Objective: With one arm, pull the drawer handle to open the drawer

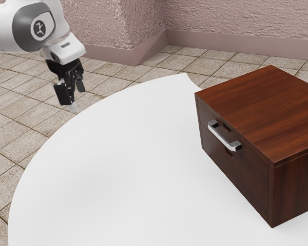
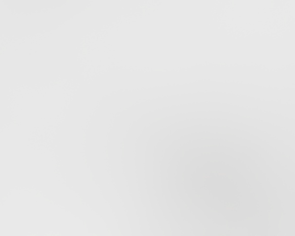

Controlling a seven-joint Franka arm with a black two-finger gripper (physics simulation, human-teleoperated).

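At the exterior view's left the gripper hangs above the white surface, fingers spread and holding nothing. Well apart, at the right, the wooden cabinet sits with its top drawer looking shut, its silver handle untouched. The approach has not begun, I'd say; next comes a reach across to straddle that bar.

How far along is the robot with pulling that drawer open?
Done: nothing yet. The drawer looks flush with the front of the wooden cabinet. In hand: the gripper hangs over the white table at the exterior view's left, well apart from the silver handle. Left: reach the handle, grasp it and pull.
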